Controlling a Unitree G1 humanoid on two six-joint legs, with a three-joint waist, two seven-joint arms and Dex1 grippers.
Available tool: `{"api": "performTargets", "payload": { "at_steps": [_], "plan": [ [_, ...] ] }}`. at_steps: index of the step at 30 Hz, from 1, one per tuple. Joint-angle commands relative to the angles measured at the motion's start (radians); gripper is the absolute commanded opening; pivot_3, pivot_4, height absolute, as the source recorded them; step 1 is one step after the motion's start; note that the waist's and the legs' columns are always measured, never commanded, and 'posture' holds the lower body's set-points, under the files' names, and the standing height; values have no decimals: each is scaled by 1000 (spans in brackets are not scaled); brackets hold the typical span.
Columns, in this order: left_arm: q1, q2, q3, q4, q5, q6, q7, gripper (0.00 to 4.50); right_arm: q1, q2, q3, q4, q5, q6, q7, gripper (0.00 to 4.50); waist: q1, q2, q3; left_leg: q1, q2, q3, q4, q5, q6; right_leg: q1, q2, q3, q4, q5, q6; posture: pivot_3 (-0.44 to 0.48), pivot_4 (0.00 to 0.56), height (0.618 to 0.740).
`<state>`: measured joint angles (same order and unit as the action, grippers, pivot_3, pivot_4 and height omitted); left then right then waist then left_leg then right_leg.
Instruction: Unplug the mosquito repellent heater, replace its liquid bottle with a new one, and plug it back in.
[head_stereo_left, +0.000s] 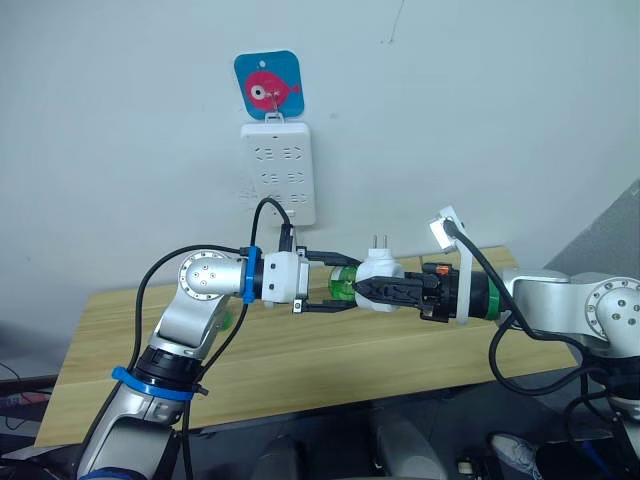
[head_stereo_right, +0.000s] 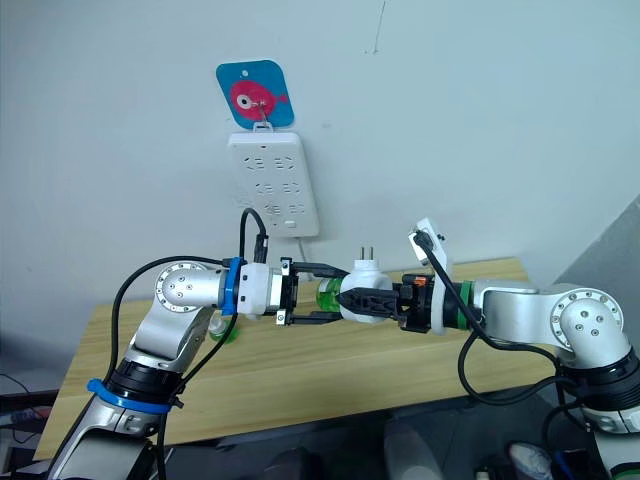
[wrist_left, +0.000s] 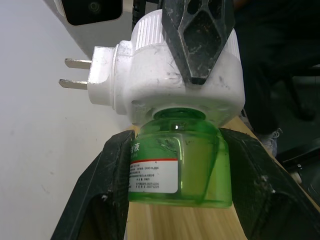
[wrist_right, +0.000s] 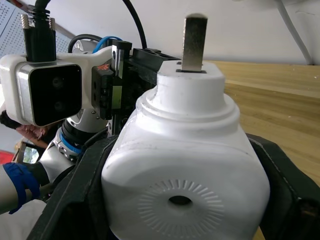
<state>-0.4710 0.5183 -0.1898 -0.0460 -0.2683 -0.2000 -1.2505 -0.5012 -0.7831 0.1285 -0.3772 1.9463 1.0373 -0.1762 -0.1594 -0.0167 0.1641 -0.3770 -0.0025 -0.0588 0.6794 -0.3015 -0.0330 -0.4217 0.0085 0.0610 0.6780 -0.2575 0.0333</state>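
Two grippers meet in mid-air above the wooden table, in front of the wall. The right gripper comes in from 3 o'clock and has its black fingers clamped on the mosquito repellent heater, one finger on either side of the white body; in the right wrist view the round vent hole faces the camera and a metal prong stands up from the back. In the head views the two prongs point toward 12 o'clock. The left gripper reaches in from 9 o'clock, and its fingers sit on either side of the green liquid bottle, pressed against its walls. The bottle is still seated in the heater's underside, its labelled side toward one finger. On the wall at 12 o'clock from the grippers hangs the white power strip, well apart from the heater, with a blue card showing a pink fish just above it.
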Motion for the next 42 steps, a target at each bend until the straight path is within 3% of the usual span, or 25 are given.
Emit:
{"api": "performTargets", "payload": {
  "at_steps": [1,16,32,35,38,39,42],
  "plan": [
    [17,-2,18,-59,-65,10,-2,2291,-10,18,-16,-21,26,-9,22,3192,0,0,0,0,0,0,0,0,0,0,0,0,0,0,0,-186,144,740],
    [54,-2,75,6,-156,-78,-79,2291,30,21,-66,8,26,25,176,3105,5,0,0,2,0,3,0,0,0,0,0,1,0,0,0,-185,144,740],
    [73,8,66,14,-165,-89,-83,2291,26,18,-62,1,26,27,187,3060,5,0,0,2,0,3,0,0,1,0,0,1,0,0,0,-182,147,740],
    [59,70,35,-51,-205,120,-89,2291,-7,-25,-49,-31,26,39,174,3060,5,0,0,2,0,3,0,0,1,0,0,1,0,0,0,-182,147,740],
    [-44,244,-11,-145,-475,842,-24,2290,-44,-65,-39,-81,26,48,188,3052,1,-4,6,2,1,1,0,0,1,-1,1,1,0,0,0,-182,147,740],
    [-76,284,-18,-154,-558,991,-36,2290,-53,-73,-35,-89,26,47,196,3052,-3,-5,7,2,1,-1,0,0,1,-1,2,1,1,0,0,-182,147,740],
    [-129,307,-1,-143,-657,1150,-34,2290,-61,-77,-25,-94,26,31,212,3052,-4,-5,7,3,2,-4,0,0,1,0,6,1,-1,-1,2,-178,150,740]
  ]
}}
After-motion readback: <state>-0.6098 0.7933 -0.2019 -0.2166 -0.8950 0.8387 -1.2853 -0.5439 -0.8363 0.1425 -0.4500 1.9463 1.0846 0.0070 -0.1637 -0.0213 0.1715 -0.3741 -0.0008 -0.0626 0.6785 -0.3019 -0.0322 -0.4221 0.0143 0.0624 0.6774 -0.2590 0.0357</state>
